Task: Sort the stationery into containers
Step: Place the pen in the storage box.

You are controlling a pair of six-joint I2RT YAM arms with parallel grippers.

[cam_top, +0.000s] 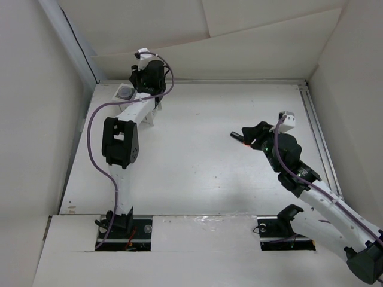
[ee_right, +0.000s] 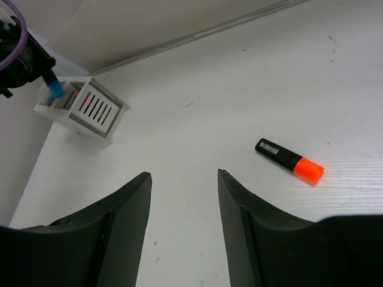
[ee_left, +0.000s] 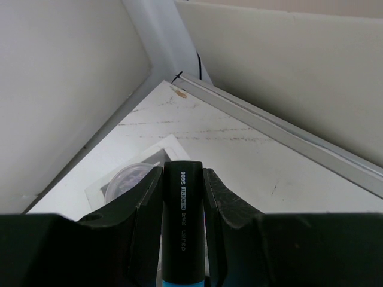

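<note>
My left gripper (ee_left: 182, 171) is shut on a black marker with a blue end (ee_left: 182, 209). In the right wrist view it holds the marker, blue end (ee_right: 55, 89) down, over the left end of the white slatted box (ee_right: 84, 109). A pink marker (ee_right: 78, 95) shows through the slats. A round greyish piece (ee_left: 127, 179) sits in the end of the white slatted box by the wall (cam_top: 124, 92). My right gripper (ee_right: 182, 173) is open and empty. An orange-ended black marker (ee_right: 290, 161) lies on the table, partly under the gripper in the top view (cam_top: 236, 136).
White walls close in the far left corner (ee_left: 72, 89) right behind the left gripper (cam_top: 148, 84). A metal rail (cam_top: 320, 137) runs along the table's right side. The box shows partly under the left arm (cam_top: 152, 115).
</note>
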